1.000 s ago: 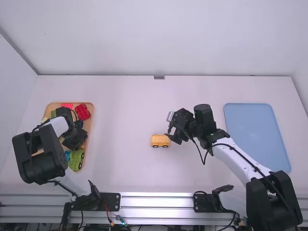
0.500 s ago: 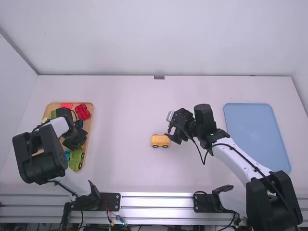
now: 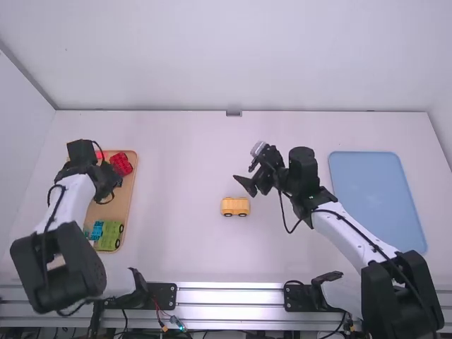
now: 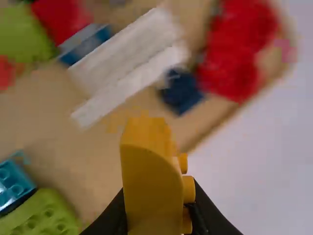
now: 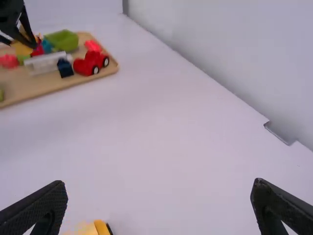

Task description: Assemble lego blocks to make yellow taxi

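The left gripper is above the wooden tray, and its fingers are closed on a yellow studded block. The yellow toy car with its dark wheels stands upright on the white table, between the wooden tray and the blue tray. The right gripper hangs near this car, with fingers wide apart (nothing is between them). In the wooden tray there lie a green wheeled block and a red wheeled block.
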